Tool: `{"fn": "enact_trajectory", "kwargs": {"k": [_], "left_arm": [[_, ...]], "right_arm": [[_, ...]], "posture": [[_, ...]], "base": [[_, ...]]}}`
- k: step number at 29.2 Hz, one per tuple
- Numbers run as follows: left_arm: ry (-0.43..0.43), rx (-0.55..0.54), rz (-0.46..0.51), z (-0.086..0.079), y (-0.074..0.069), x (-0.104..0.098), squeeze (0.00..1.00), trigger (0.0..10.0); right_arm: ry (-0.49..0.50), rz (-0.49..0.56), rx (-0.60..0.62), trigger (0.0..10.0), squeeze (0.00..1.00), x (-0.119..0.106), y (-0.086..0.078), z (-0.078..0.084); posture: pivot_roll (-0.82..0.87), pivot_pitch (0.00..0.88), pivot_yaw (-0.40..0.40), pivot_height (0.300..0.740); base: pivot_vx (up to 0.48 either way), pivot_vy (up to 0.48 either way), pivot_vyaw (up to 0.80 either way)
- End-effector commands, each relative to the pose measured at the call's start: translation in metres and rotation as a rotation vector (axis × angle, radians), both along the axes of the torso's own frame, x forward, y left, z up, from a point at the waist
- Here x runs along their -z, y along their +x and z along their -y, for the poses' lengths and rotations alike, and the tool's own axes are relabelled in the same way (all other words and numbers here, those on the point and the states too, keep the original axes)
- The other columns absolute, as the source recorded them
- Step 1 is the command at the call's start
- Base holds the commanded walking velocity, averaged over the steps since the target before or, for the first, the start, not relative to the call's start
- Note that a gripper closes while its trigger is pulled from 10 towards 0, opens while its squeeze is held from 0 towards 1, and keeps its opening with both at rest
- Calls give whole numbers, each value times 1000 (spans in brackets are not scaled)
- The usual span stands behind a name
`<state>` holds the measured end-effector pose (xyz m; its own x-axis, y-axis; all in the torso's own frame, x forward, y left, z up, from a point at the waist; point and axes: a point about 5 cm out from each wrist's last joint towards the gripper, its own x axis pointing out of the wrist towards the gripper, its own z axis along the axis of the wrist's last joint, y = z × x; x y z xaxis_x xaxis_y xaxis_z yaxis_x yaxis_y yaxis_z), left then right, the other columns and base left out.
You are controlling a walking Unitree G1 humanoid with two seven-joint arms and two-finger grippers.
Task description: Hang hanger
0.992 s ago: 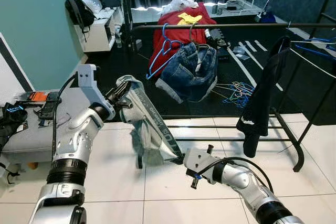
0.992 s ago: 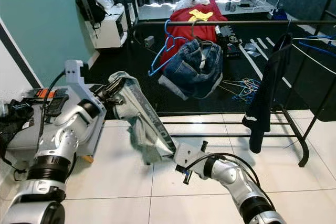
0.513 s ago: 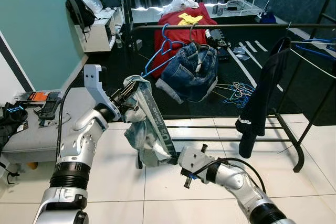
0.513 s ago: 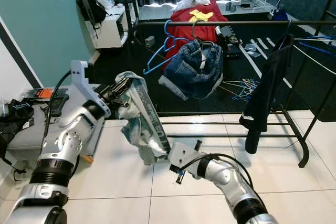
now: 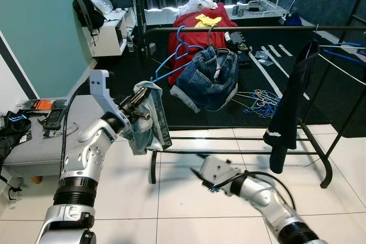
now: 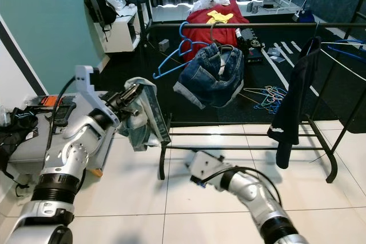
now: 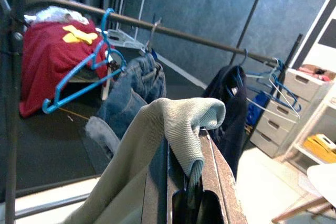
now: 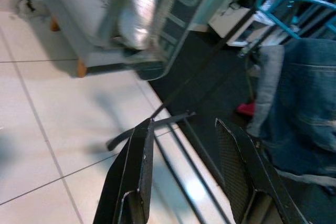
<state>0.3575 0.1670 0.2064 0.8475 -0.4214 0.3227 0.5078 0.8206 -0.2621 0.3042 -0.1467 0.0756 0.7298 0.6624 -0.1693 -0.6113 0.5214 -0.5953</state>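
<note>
One grey garment [image 5: 150, 119] in left claw [image 5: 139, 102]; right claw [image 8: 189, 171] apart, empty.

Hidden / unresolved:

- Left gripper [image 5: 137, 108]: fingers buried in the folds of the grey-green garment [image 5: 150, 123]; finger gap not visible. Whether a hanger sits inside the garment cannot be told.
- Left wrist view: garment [image 7: 173, 129] drapes over the fingers; fingertips covered, lower garment cut by frame edge at 6 o'clock.
- Right wrist view: garment [image 8: 157, 19] motion-blurred, printed lettering only partly readable, cut off at 12 o'clock.
- Rail [image 5: 257, 27]: runs out of frame at 3 o'clock.
- Loose hangers on the floor [image 5: 257, 100]: too small to count.
</note>
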Motion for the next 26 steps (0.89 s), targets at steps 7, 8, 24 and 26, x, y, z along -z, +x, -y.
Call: {"fn": "enact_trajectory", "kwargs": {"k": [7,8,24,26], "left_arm": [[-16,86,30,0,-3,-8,0,10000],[6,191,33,7,-9,-7,0,10000],[118,552,42,40,-34,-1,0,10000],[117,539,44,40,-32,-4,0,10000]], "right_arm": [[137,60,105,10000,1000,-22,13,17],[159,65,113,10000,1000,-28,16,19],[192,88,-53,10000,0,-53,29,-6],[198,55,-126,10000,0,-49,23,-17]], "posture": [[-68,0,74,740],[-63,0,75,740],[-59,0,72,740],[-57,0,68,740]], "base": [[0,0,0],[0,0,0],[0,0,0],[0,0,0]]}}
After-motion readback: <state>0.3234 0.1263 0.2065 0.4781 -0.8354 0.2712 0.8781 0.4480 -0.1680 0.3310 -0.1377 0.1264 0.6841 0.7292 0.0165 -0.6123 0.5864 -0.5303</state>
